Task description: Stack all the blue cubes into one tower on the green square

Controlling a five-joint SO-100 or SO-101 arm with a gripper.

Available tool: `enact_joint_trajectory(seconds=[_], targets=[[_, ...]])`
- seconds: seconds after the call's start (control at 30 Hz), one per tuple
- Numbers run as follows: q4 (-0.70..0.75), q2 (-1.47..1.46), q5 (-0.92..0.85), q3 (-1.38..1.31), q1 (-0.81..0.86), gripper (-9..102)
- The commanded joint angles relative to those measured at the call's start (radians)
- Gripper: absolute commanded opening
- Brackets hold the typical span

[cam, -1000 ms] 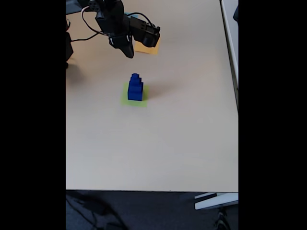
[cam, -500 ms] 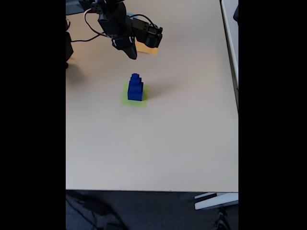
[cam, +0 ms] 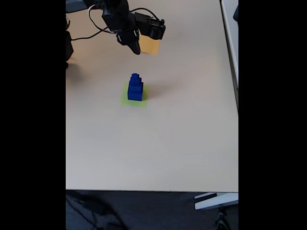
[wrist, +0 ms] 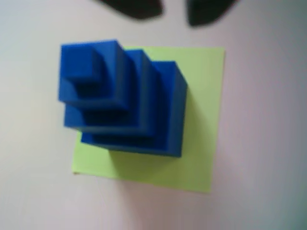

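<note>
In the fixed view, a black cable (cam: 88, 21) looped at the far left edge of the pale worktop (cam: 158, 143), beside the black arm (cam: 115, 17) that reached in from the top left corner. The pincer (cam: 135, 48) hung from that arm above the worktop, its dark tips pointing down and toward the viewer, touching nothing and holding nothing. In the wrist view the pincer (wrist: 173, 9) showed as two blurred dark tips at the top edge with a clear stretch of worktop between them, so the jaws stood apart by a moderate gap, empty. Just to the right of the pincer in the fixed view lay an orange paper square (cam: 149, 46), partly covered by the arm's black housing. Nearer the viewer, well apart from the pincer, the tower (cam: 135, 87) stood upright on the green square (cam: 125, 99), roughly in the middle of the worktop's width. In the wrist view the tower (wrist: 120, 96) was seen from above as four stepped dark blue cubes, the small cube (wrist: 79, 62) on top, two medium ones beneath it and the large one at the bottom, their steps showing toward the right and lower sides. The green square (wrist: 201, 120) lay flat under the large cube, its bare paper showing mostly to the right and below.
</note>
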Motion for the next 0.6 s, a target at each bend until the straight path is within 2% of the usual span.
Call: enact_joint_trajectory(seconds=[0.0, 0.57], targets=[[0.0, 0.101, -0.035, -0.048, -0.025, 0], [0.008, 0.354, -0.311, 0.183, -0.066, 0]])
